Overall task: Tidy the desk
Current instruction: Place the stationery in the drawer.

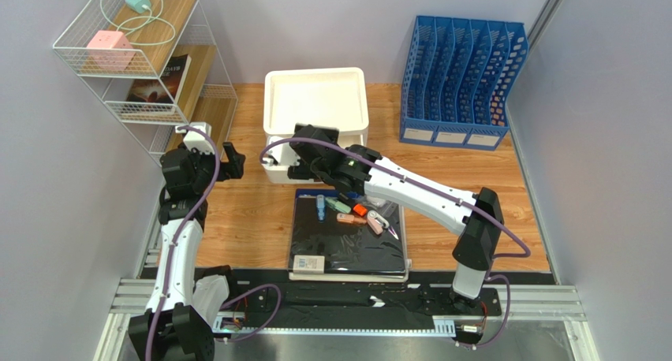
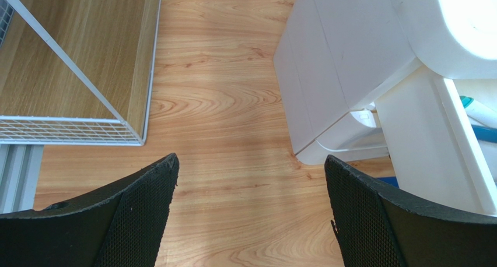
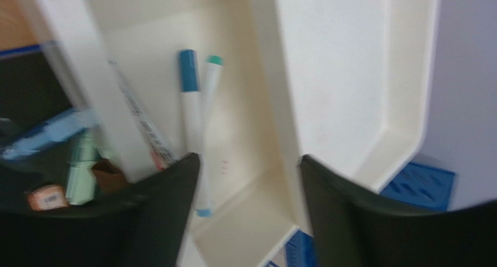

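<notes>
The desk (image 1: 244,219) is a light wood tabletop. At its back centre stands a white drawer box (image 1: 315,101) with its lower drawer (image 3: 245,214) pulled out. My right gripper (image 3: 249,174) hangs over that drawer, jaws open, nothing between them. In the drawer lie a blue-capped marker (image 3: 189,104), a teal-capped marker (image 3: 211,86) and a thin pen (image 3: 140,118); the blue marker's end lies by the left finger. From above, the right gripper (image 1: 302,162) is at the box's front. My left gripper (image 1: 229,162) stands open and empty above bare desk (image 2: 233,104), left of the box (image 2: 332,63).
A black folder (image 1: 347,247) lies at the front centre with several highlighters (image 1: 351,213) and a small white label box (image 1: 309,262) on it. A blue file rack (image 1: 461,81) stands at the back right. A white wire shelf (image 1: 138,53) holds a book, cable and pink box.
</notes>
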Motion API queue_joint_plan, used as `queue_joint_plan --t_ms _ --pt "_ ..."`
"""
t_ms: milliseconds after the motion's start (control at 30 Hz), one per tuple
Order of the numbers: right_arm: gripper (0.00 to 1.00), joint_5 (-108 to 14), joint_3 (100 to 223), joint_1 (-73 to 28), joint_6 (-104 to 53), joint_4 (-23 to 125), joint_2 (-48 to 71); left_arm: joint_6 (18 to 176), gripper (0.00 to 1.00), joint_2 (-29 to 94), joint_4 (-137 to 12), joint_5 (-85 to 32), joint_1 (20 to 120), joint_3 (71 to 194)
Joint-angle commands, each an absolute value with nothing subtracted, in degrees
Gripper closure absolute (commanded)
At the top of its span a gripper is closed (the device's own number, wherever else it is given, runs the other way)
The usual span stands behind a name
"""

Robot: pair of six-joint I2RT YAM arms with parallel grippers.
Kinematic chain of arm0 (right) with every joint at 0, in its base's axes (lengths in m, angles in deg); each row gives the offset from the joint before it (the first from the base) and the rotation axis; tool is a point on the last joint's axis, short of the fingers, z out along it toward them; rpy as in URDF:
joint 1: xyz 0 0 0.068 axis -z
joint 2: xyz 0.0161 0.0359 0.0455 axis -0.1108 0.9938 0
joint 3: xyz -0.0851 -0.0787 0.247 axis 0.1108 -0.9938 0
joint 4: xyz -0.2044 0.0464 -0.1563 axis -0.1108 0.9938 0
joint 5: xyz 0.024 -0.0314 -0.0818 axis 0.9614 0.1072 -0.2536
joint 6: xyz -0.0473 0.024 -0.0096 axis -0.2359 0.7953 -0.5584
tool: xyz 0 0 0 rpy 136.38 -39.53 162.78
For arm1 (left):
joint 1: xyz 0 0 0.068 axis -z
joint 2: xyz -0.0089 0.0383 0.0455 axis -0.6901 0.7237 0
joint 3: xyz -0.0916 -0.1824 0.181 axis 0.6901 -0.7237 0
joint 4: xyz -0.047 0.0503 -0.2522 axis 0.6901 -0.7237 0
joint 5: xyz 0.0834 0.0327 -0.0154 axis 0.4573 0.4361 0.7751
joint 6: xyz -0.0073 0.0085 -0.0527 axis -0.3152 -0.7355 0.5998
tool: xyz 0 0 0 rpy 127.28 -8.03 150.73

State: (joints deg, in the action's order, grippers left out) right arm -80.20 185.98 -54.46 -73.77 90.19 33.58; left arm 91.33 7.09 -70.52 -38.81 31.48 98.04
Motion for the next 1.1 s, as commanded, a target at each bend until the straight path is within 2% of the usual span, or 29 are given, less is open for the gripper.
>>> queue_joint_plan --t_ms 0,200,267,400,567,767,1067 --pt "0.00 -82.6 187.6 -54.3 -72.4 84.4 30.9 90.4 0.01 7.0 -67.8 -39.2 30.9 97.9" --pt "0.00 -87.4 186.2 -57.6 -67.8 74.3 23.2 90.4 0.01 6.9 -67.7 -39.2 30.9 97.7" --pt "0.00 -89.7 185.5 -58.8 -62.0 69.4 19.8 90.4 0.01 6.9 -67.7 -39.3 31.0 97.8" --pt "0.00 -86.0 192.8 -58.9 -41.2 84.1 18.4 90.4 0.01 6.6 -67.8 -39.1 31.0 97.8" --pt "0.00 -87.7 179.2 -60.3 -21.4 86.5 14.3 90.5 0.01 6.7 -67.7 -39.6 31.0 97.8" --pt "0.00 -86.8 161.1 -60.4 -10.2 76.5 9.4 90.6 0.01 6.6 -67.9 -39.7 31.0 97.7" --pt "0.00 -88.2 159.1 -60.3 -9.3 67.6 14.3 90.4 0.01 6.6 -67.7 -39.6 31.0 97.6"
